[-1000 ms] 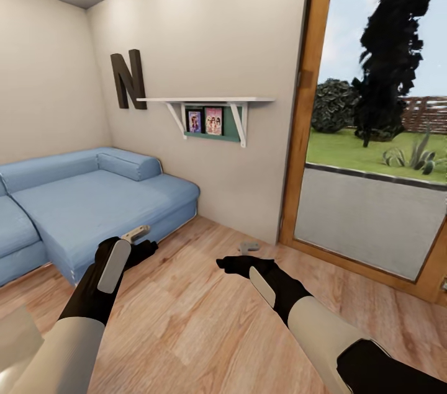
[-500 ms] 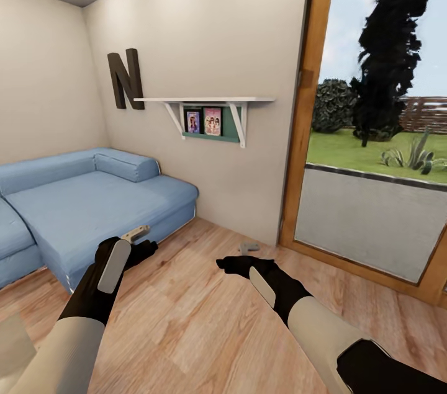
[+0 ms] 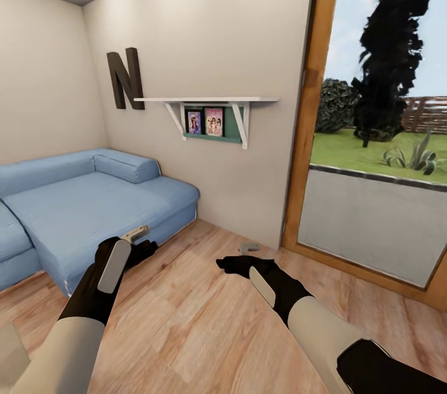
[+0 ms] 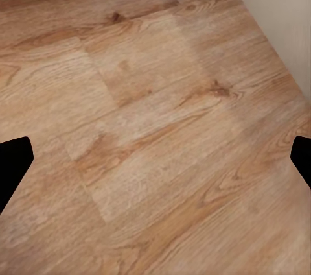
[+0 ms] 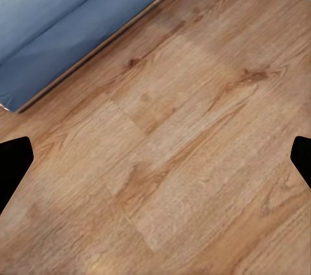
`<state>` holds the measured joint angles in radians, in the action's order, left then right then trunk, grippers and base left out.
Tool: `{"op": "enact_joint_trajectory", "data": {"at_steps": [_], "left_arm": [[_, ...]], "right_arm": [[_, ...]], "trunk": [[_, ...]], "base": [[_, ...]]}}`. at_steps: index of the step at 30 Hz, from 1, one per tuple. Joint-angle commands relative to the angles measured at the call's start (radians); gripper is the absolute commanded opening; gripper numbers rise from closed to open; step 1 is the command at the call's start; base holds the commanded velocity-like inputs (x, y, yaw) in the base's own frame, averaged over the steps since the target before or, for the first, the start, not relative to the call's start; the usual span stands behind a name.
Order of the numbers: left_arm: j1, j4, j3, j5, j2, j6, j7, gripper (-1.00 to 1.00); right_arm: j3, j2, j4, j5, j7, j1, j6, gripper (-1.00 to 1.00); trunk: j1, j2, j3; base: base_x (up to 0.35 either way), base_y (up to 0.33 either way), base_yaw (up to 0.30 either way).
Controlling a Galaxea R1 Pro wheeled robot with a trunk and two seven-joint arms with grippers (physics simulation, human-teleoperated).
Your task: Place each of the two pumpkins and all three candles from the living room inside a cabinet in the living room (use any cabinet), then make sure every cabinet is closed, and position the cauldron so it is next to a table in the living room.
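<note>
In transit, likely searching; left gripper (image 3: 138, 244) and right gripper (image 3: 231, 262) spread open, empty, over wood floor (image 3: 186, 313) beside blue sofa (image 3: 81, 208); pumpkins, candles, cabinet, cauldron unsighted; next: turn to locate them.

Floor (image 3: 186, 319): we record light wood planks with visible grain and knots, running from the sofa to the glass door frame. In both wrist views we see the same boards (image 4: 155, 132), bare.

Sofa (image 3: 81, 208): blue, cornered, standing directly on the floor against the two walls; its lower edge shows in the right wrist view (image 5: 78, 35).

Small grey object (image 3: 249, 247): part of our right gripper, seen against the floor near the wall.

Wall shelf (image 3: 205, 100): white, on two brackets, top surface bare as far as we see. Beneath it, a green backing holds two framed pictures (image 3: 205, 121) side by side.
</note>
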<state>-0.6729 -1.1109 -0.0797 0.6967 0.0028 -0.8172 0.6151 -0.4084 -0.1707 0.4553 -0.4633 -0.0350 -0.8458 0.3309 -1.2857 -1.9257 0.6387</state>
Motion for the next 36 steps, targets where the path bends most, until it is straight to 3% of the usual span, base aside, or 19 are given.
{"op": "enact_joint_trajectory", "data": {"at_steps": [1, 36], "left_arm": [[-0.001, -0.001, 0.0, 0.01, 0.0, -0.002, 0.009, 1.0], [-0.001, -0.001, 0.0, 0.01, 0.0, -0.002, 0.009, 1.0]], "right_arm": [[-0.003, 0.0, 0.001, -0.001, 0.0, -0.001, 0.003, 1.0], [-0.004, 0.0, 0.001, -0.001, -0.002, 0.0, 0.003, 1.0]], "trunk": [[0.0, -0.001, 0.001], [0.0, -0.001, 0.001]], "base": [[0.116, 0.0, 0.0], [0.176, 0.0, 0.0]]}}
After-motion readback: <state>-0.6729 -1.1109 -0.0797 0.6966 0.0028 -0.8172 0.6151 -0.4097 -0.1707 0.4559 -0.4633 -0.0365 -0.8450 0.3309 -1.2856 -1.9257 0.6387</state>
